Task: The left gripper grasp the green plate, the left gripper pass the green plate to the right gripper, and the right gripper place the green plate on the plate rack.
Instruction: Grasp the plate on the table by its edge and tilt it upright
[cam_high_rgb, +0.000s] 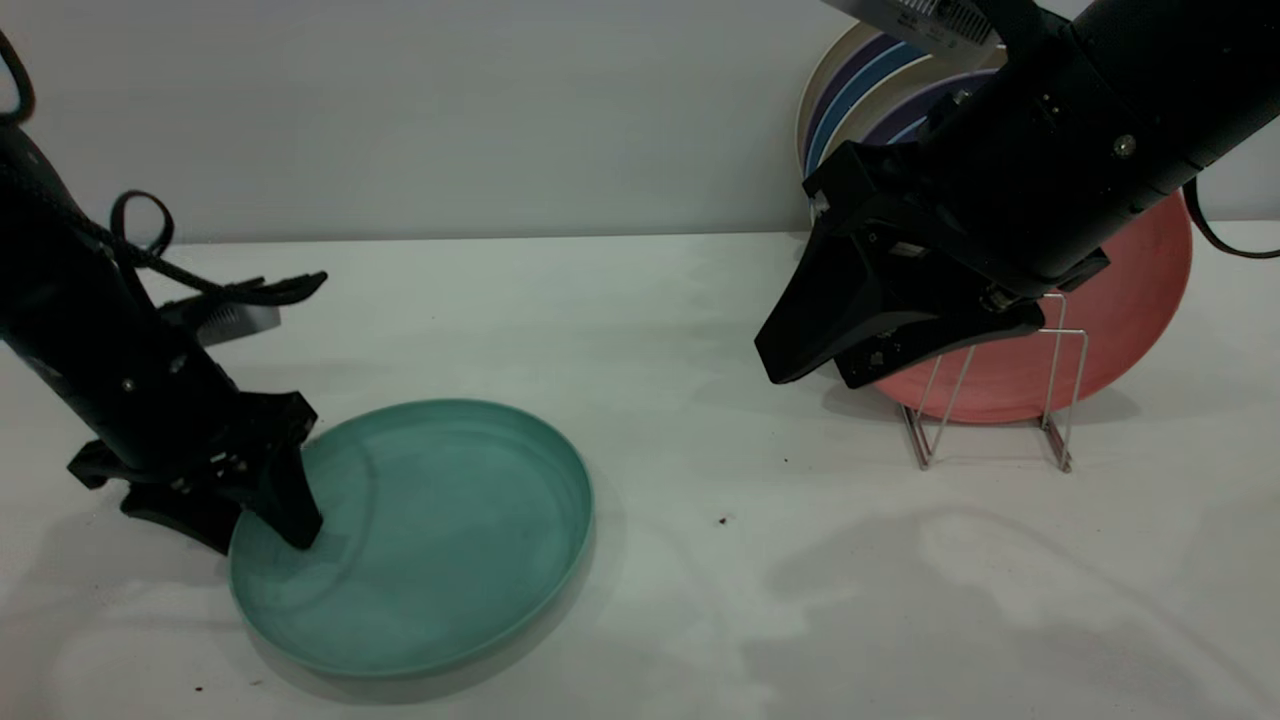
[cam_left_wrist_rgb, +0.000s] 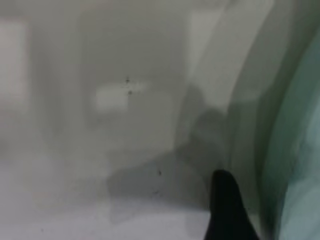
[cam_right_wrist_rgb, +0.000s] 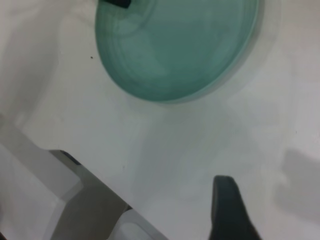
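The green plate (cam_high_rgb: 430, 530) lies on the white table at the front left. My left gripper (cam_high_rgb: 262, 540) is down at the plate's near-left rim. One finger (cam_high_rgb: 292, 510) is inside the plate and the other is outside, with the rim between them and the jaws apart. In the left wrist view one finger (cam_left_wrist_rgb: 225, 210) stands just outside the plate's rim (cam_left_wrist_rgb: 285, 150). My right gripper (cam_high_rgb: 812, 375) hangs open and empty in the air in front of the plate rack (cam_high_rgb: 1060, 400). The right wrist view shows the green plate (cam_right_wrist_rgb: 180, 45) far off and one finger (cam_right_wrist_rgb: 227, 210).
A salmon-pink plate (cam_high_rgb: 1130, 310) stands upright in the rack. Cream and dark blue plates (cam_high_rgb: 850, 90) stand behind it against the back wall, partly hidden by the right arm. Small dark specks (cam_high_rgb: 722, 520) lie on the table.
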